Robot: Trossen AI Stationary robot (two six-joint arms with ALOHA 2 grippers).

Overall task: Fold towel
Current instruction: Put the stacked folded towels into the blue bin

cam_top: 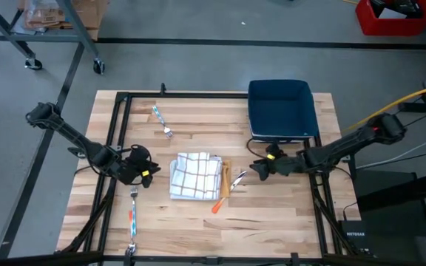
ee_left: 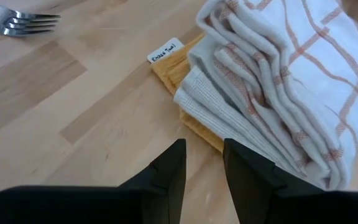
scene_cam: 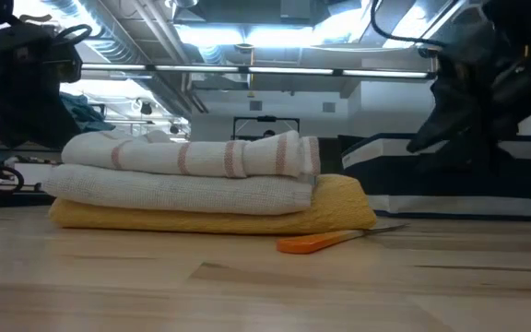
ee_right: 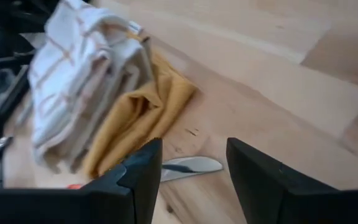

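Left gripper [cam_top: 151, 171], narrowly parted and empty, faces the folded white checked towel [cam_top: 195, 175] atop its yellow cloth [ee_left: 178, 70], likely released; right gripper [cam_top: 257, 167] gapes opposite.

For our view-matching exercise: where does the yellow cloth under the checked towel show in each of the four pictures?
High view: yellow cloth, a thin strip along the checked towel's right edge.
Low view: bottom layer of the stack, sticking out right.
Left wrist view: edge under the towel, with a white label.
Right wrist view: spread beside the towel.
Shared landmark: the checked towel on top of it.
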